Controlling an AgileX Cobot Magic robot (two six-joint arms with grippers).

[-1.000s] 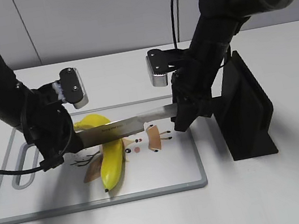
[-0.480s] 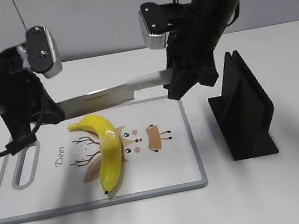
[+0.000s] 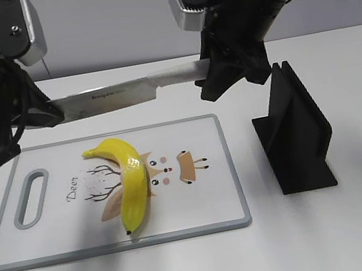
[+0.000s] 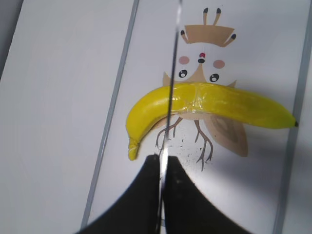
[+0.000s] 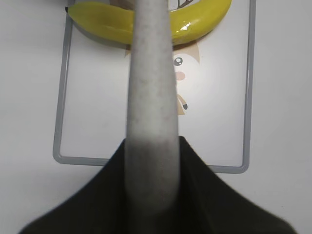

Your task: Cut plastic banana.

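Observation:
The plastic banana (image 3: 130,179) lies on the white cutting board (image 3: 206,201), curved, its dark tip toward the front. It looks to be in one piece. It also shows in the left wrist view (image 4: 219,103) and in the right wrist view (image 5: 102,22). A kitchen knife (image 3: 115,95) hangs level, well above the board's far edge. My left gripper (image 3: 48,116) is shut on the blade's tip end (image 4: 171,73). My right gripper (image 3: 212,80) is shut on the pale handle (image 5: 151,73). The left gripper (image 4: 162,158) and right gripper (image 5: 151,146) both look down on the banana.
A black knife stand (image 3: 299,133) stands on the table to the right of the board. The board has a grey rim, a handle slot (image 3: 30,197) at its left end and a printed deer picture (image 3: 179,167). The white table surrounds it.
Both arms have lifted the knife straight up from the banana, where it rested a second ago, to well above the board. The banana has stayed in place.

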